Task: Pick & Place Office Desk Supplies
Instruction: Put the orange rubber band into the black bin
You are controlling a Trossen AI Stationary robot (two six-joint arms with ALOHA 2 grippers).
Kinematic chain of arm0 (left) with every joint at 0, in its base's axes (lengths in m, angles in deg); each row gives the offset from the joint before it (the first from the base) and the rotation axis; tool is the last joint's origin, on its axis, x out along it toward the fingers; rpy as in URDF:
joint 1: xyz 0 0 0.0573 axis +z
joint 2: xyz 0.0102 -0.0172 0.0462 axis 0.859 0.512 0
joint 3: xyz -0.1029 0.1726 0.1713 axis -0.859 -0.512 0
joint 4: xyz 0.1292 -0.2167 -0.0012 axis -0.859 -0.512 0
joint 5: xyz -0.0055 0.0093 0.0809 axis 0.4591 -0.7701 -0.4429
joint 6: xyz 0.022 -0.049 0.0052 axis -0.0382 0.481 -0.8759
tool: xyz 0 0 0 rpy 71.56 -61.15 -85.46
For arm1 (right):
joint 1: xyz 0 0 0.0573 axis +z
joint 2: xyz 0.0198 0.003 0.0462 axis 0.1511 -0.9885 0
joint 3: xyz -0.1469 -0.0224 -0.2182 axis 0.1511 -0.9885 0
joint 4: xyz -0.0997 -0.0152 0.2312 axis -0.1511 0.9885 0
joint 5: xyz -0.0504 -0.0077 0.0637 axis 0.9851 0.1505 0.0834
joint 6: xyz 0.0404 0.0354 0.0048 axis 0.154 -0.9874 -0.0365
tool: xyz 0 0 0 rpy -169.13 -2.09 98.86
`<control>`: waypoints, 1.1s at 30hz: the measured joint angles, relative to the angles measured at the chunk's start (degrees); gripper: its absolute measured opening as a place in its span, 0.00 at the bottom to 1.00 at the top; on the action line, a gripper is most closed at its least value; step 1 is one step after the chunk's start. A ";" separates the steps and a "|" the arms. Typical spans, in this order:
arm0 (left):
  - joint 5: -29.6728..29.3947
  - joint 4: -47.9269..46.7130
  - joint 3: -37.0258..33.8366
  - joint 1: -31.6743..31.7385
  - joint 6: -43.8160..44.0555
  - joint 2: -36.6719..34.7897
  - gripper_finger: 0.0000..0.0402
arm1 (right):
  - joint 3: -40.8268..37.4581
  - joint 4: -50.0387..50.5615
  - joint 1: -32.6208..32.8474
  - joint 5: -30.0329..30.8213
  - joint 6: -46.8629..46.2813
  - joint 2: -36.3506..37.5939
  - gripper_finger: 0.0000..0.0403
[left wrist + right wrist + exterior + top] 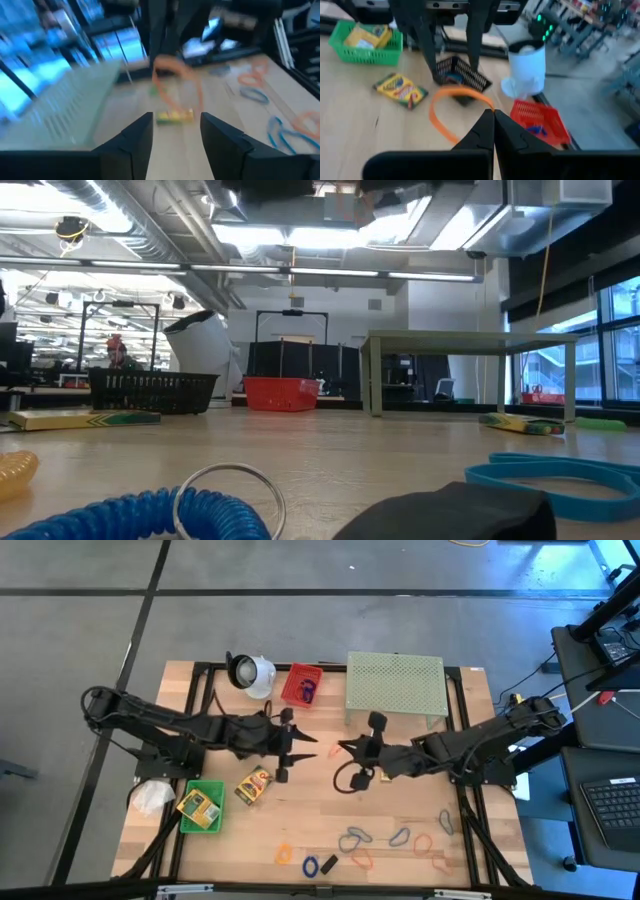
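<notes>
Right now an orange rubber band (451, 107) hangs from the right gripper (493, 116), whose fingers are clenched tight on it – the loop droops off the tips above the middle of the wooden table (400, 865). Facing it from the other side, the left gripper (305, 745) hovers near with its fingers (132, 142) released and spread, nothing between them; the orange loop shows just ahead of them in the left wrist view.

Below the left gripper a crayon box (254, 785) lies flat on the wood, and a second crayon box (198, 806) sits in the green basket (188, 822) near the table's left edge. A red basket (300, 685) with something blue and dark inside stands at the far side, between the white cup-shaped thing (250, 672) and the pale green mesh stand (395, 686). A black basket (461, 75) rests under the left arm.

Along the near edge lie more loose bands and clips – a small orange loop (284, 854), a blue coil (310, 866), a black clip (328, 863), then blue-grey (354, 837) and orange (424, 844) loops spread toward the right
</notes>
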 joint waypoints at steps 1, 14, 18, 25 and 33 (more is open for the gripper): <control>-0.67 1.40 0.00 -0.44 -1.20 -0.04 0.41 | 0.00 -1.34 -0.38 -0.51 1.32 0.00 0.01; -3.68 15.62 -0.02 -2.07 -3.20 2.90 0.55 | 0.00 -10.46 -3.53 -6.13 9.39 -0.02 0.01; -4.15 18.26 -0.02 -1.99 -3.02 4.64 0.56 | 0.00 -10.65 -3.79 -6.09 10.40 -0.02 0.01; -11.31 18.15 -0.02 -2.09 3.14 5.63 0.48 | 0.02 -11.10 -3.82 -6.08 11.86 -0.07 0.01; -11.57 16.70 -0.02 -2.28 6.94 5.64 0.41 | 0.02 -10.87 -3.79 -6.11 11.89 -0.09 0.01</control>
